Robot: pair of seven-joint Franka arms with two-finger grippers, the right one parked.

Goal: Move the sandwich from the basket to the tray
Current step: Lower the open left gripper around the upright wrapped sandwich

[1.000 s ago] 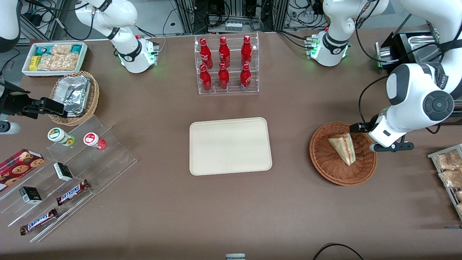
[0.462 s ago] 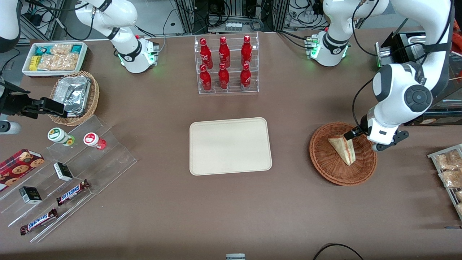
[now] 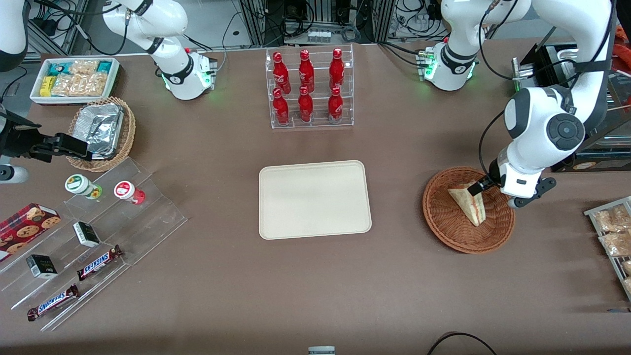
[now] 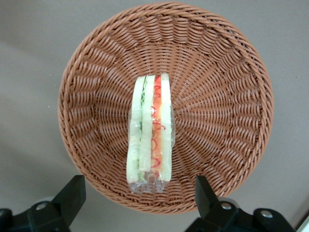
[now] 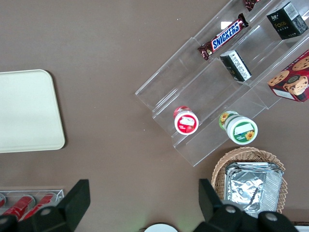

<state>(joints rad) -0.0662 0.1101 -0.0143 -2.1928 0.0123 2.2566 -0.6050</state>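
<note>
Gripper (image 4: pixel 137 195) spread wide, hovering above sandwich (image 4: pixel 148 131) lying in basket (image 4: pixel 231 96); tray (image 3: pixel 314 198) bare

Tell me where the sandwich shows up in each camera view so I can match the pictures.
Front view: the sandwich lies in the basket toward the working arm's end of the table, with the gripper above its end farther from the camera.
Left wrist view: the sandwich stands on edge at the middle of the basket, the open gripper above it.
Right wrist view: not in it.
Shared landmark: the basket, in the front and left wrist views.
</note>
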